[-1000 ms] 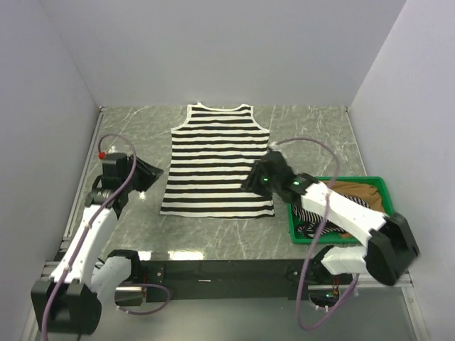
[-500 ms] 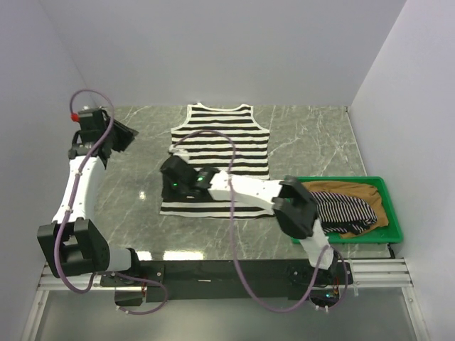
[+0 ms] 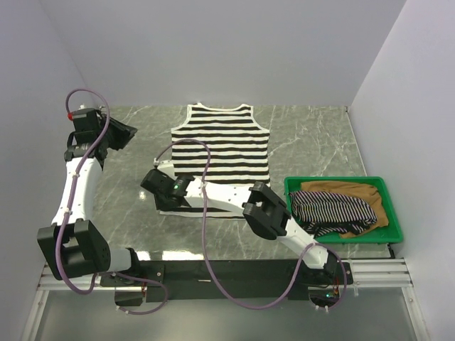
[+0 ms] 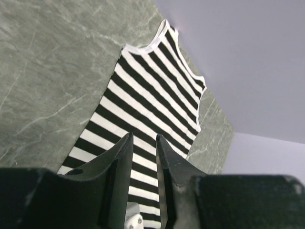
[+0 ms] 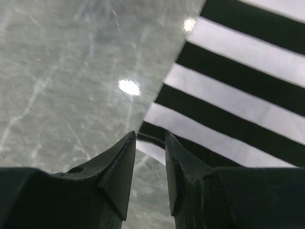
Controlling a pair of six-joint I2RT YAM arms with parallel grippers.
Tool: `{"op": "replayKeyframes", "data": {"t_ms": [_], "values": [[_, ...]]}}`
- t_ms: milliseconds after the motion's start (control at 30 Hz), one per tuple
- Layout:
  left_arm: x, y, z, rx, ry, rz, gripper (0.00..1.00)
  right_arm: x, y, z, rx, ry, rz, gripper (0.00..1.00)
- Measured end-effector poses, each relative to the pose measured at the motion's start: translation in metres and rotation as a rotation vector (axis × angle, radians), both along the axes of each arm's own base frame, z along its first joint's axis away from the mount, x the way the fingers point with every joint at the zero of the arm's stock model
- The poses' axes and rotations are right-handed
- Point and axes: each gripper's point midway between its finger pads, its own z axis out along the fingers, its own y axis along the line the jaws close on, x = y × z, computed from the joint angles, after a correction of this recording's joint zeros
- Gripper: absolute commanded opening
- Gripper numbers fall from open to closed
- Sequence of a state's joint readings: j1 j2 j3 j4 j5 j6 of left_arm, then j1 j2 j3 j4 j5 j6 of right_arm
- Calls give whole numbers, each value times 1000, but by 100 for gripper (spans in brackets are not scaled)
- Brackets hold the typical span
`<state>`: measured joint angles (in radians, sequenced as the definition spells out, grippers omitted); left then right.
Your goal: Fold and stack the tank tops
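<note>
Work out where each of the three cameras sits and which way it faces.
Top external: high behind the robot, looking down on the table; left arm and right arm show.
Left wrist: raised at the table's left, facing the striped tank top; left gripper shows.
Right wrist: low over that top's hem corner; right gripper shows.
Shared: all see that top.

Wide-striped top [image 3: 227, 142] spread flat; pinstripe top [image 3: 330, 212] crumpled against tan top [image 3: 341, 189].

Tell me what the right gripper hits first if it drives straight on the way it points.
Most likely the striped top: its hem corner lies right ahead of the right gripper, whose jaws stand open, with the table beneath. How far off is hard to judge.
</note>
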<state>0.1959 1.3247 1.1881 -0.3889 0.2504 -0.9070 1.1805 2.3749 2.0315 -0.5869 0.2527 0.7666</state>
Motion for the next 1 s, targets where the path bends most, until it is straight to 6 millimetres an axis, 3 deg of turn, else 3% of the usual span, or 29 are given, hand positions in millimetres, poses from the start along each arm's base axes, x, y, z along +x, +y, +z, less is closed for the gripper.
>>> {"op": "replayKeyframes", "data": {"t_ms": [200,533,633,667,700,867,1000], "values": [[-4,-5,-15,-17,23,-20,30,3,9,5,2,-36,-4,40],[-3,-8,-20,-27,15,-37,28,-11,11,-22,-64,-28,23,40],[-2,-8,-24,-29,22,-38,27,-12,15,-21,-64,-35,30,39],[-1,-8,-26,-29,24,-38,27,-12,15,-22,-67,-37,31,38],[-1,-8,-29,-30,27,-37,28,-12,15,-22,-69,-40,31,26],[-3,-8,-43,-35,52,-37,27,-10,9,-26,-79,-55,28,3],[-4,-8,-59,-41,81,-35,27,-17,-5,-27,-67,-55,33,0]]}}
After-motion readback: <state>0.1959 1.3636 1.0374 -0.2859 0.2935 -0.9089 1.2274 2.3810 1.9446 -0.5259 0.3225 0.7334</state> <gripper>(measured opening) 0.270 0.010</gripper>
